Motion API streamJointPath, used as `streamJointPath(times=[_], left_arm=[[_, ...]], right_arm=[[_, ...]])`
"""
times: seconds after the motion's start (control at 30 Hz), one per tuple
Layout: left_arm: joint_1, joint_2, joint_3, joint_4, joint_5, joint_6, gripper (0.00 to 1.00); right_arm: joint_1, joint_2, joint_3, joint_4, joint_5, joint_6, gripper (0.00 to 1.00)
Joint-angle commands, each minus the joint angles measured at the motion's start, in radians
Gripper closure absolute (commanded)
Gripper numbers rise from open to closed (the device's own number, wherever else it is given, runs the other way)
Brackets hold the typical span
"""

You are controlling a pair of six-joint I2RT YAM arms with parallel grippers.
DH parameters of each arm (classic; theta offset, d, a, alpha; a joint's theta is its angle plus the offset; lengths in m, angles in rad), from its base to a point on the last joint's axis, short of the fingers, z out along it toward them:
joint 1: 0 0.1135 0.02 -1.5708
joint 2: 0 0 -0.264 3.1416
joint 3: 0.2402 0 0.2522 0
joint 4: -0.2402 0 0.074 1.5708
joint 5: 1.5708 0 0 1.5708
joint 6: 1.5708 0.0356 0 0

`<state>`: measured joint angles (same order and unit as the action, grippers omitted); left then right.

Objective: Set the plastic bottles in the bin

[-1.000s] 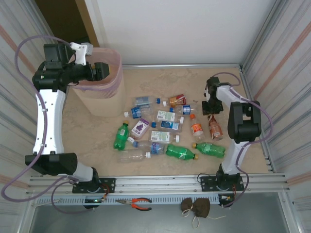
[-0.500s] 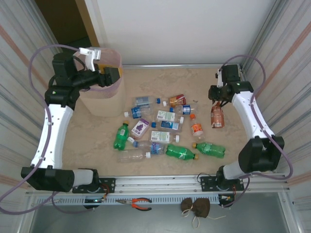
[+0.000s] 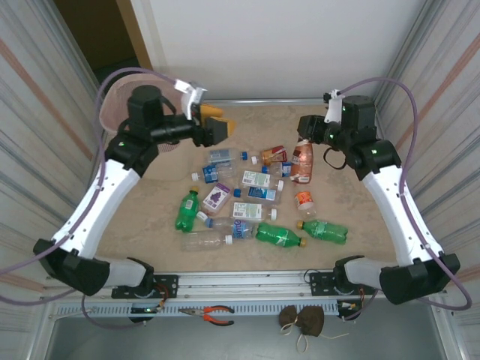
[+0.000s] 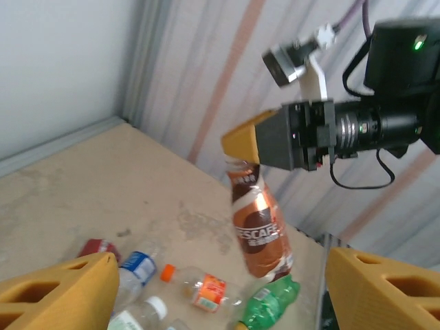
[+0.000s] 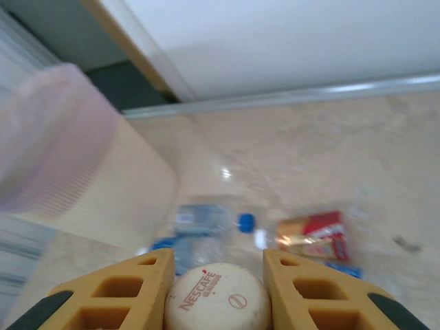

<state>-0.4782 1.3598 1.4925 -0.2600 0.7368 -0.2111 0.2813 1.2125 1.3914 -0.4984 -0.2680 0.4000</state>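
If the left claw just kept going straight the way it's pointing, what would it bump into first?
Probably the brown Nescafe bottle hanging from the right gripper, or that gripper itself; the left gripper faces them, though depth is unclear.

We're seeing the left arm and right arm wearing white shells over black joints, lilac cables looping off each, ochre hollow-celled fingers, a green light glowing on the right wrist.

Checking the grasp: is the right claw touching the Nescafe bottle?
Touching. In the right wrist view, both fingers of the right claw press against the cap of the Nescafe bottle.
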Motion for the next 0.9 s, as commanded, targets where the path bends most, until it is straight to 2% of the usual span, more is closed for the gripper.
streamJointPath(times=[0.0, 0.2, 0.4, 0.67, 0.87], left_arm=[[-0.062, 0.047, 0.04, 0.057, 0.022, 0.003, 0.19], [-0.134, 0.086, 0.049, 0.108, 0.125, 0.03, 0.15], [-0.164, 0.093, 0.038, 0.198, 0.241, 0.015, 0.13], [-0.212, 0.1, 0.035, 0.274, 0.335, 0.021, 0.17], [-0.245, 0.087, 0.025, 0.319, 0.378, 0.056, 0.24]], right_arm=[[0.039, -0.034, 0.005, 0.139, -0.081, 0.081, 0.75], [0.089, -0.077, -0.001, 0.268, -0.191, 0.087, 0.74], [0.1, -0.122, -0.017, 0.396, -0.338, 0.093, 0.74], [0.122, -0.159, -0.008, 0.539, -0.414, 0.162, 0.74], [0.134, -0.154, 0.027, 0.578, -0.433, 0.198, 0.74]])
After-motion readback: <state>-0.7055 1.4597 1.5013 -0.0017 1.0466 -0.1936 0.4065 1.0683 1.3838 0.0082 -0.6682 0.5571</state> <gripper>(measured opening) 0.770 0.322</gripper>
